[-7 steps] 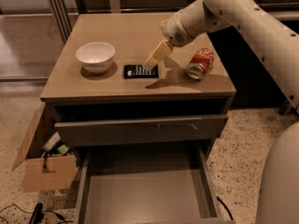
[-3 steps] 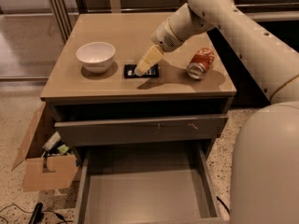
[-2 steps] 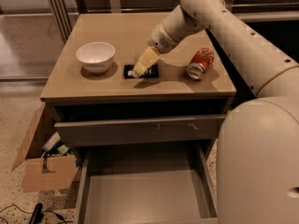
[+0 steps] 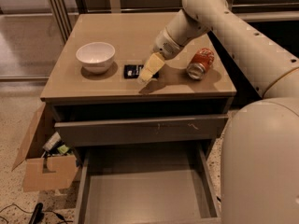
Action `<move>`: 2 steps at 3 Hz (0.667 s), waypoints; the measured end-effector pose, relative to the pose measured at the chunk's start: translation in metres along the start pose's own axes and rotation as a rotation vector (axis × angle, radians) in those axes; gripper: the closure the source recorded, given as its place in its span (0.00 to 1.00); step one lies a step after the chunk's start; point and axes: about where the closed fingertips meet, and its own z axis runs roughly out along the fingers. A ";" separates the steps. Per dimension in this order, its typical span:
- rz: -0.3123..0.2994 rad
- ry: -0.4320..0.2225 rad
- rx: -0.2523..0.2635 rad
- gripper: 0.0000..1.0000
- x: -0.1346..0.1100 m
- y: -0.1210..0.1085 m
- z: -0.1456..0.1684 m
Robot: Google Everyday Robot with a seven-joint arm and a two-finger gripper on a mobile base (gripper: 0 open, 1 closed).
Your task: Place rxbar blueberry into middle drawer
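Gripper hovers at rxbar blueberry on cabinet top.
Middle drawer stands open below to receive it; grip state cannot be told.

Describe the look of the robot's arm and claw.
The arm is smooth, off-white and tubular, with rounded joints and a row of small dark dots along one segment; no loose cables show. The claw, by the rxbar blueberry on the tabletop, is pale yellow and tapered.

The matt, cream plastic gripper hangs over the rxbar blueberry on a smooth, matt tabletop, near a shiny metal can.
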 end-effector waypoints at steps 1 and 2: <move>0.029 -0.018 -0.003 0.00 0.012 -0.004 0.021; 0.029 -0.018 -0.003 0.00 0.011 -0.004 0.020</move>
